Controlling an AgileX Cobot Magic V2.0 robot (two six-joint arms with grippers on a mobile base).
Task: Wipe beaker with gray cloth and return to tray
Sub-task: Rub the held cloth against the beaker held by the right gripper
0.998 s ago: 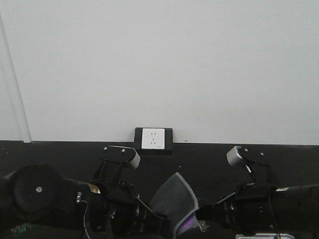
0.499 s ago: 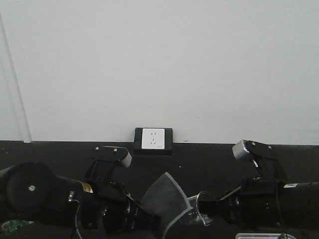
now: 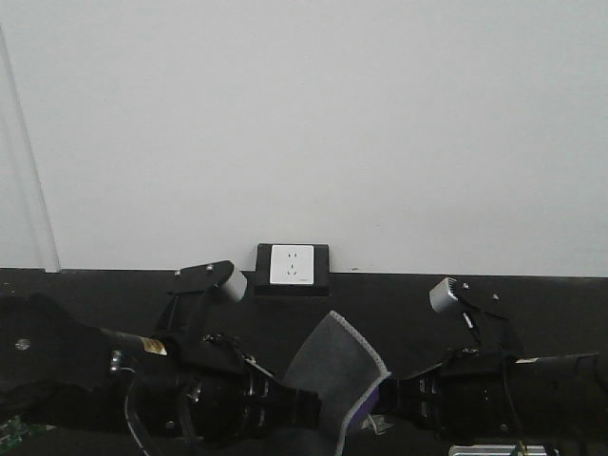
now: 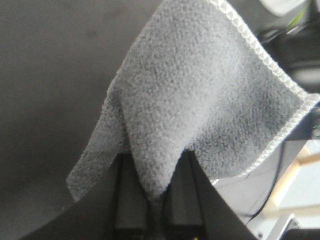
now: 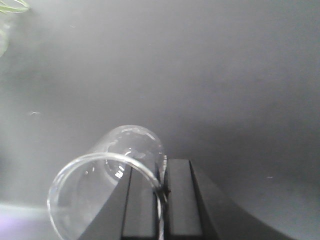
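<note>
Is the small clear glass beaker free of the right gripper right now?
No: the right wrist view shows the right gripper shut on the rim of the small clear glass beaker, one finger inside it and one outside.

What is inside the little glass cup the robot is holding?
The beaker looks empty, with no liquid in it. Only one finger of the right gripper seems to reach in over its rim. The beaker's near edge is cut off by the picture, so that part cannot be seen.
</note>
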